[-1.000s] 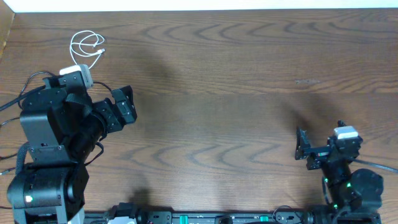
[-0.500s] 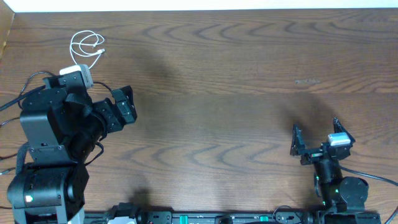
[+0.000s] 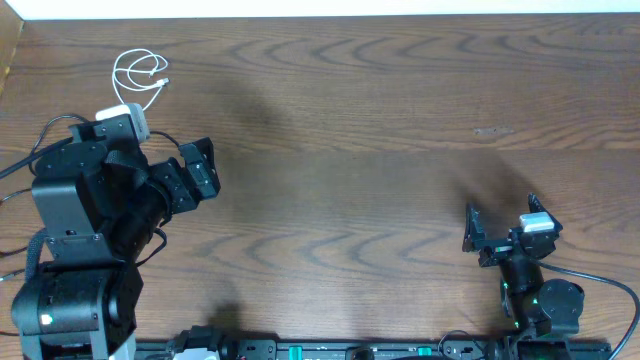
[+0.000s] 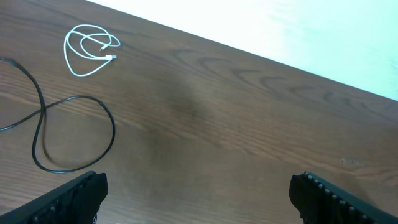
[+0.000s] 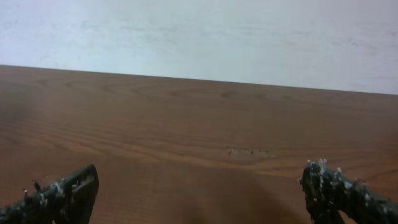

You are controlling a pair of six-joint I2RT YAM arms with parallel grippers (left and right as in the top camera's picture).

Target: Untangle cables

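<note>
Coils of the white cable [image 3: 140, 75] lay near the far left corner of the counter [image 3: 380, 120] in the overhead view, close to your left arm and well apart from your right. One of its plug ends could be made out there, at the right side of the coils. Your left gripper [image 3: 203, 167] sat by the left edge, its jaws spread and nothing between them. The bulk of that arm hid the wood beneath it. Your right gripper [image 3: 500, 218] stood close to the near edge toward the right corner, jaws also parted and empty. A faint scuff [image 3: 492, 131] marked the wood farther back on that side.

From the left wrist, you saw the white cable [image 4: 90, 50] looped on itself at the upper left, with one small plug end lying inside the loop. Nearer the camera a black cord [image 4: 74, 134] curved in an open loop and ran off the left side of the picture. I could not tell whether it was one of the cables or the arm's own lead. The left gripper [image 4: 196, 183] was wide open and held nothing. Only its two fingertips [image 4: 81, 190] showed, cut off at the bottom.

From the right wrist, the right gripper [image 5: 199, 177] was likewise wide open and empty, its fingertips [image 5: 68, 190] clipped by the lower frame. Beyond them lay wood grain, the scuff [image 5: 249, 151], and a pale wall [image 5: 199, 31] past the far edge.
</note>
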